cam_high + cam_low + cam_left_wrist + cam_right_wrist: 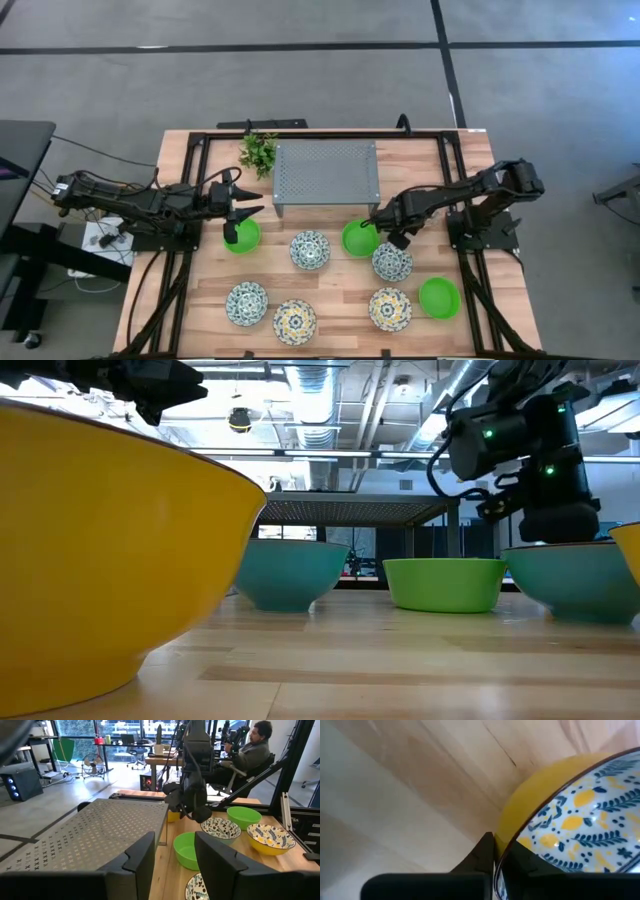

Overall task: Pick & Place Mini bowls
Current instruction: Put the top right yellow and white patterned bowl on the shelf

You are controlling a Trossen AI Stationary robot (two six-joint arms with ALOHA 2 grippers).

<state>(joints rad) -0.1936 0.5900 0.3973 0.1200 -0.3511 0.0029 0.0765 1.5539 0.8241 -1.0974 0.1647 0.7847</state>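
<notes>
High view: three green bowls (241, 236), apparently five patterned bowls (310, 250).

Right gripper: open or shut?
Shut on the yellow bowl: the right gripper pinches its rim, one finger inside, one outside.

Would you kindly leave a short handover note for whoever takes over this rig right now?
Right gripper: shut on the rim of the yellow lemon-patterned bowl, near the grey perforated stand.
Left gripper: open, holding nothing, above the left green bowl.
Other bowls sit on the table: three green, five patterned.
Done: one bowl gripped. Left: lifting and placing it; none is on the stand.
</notes>
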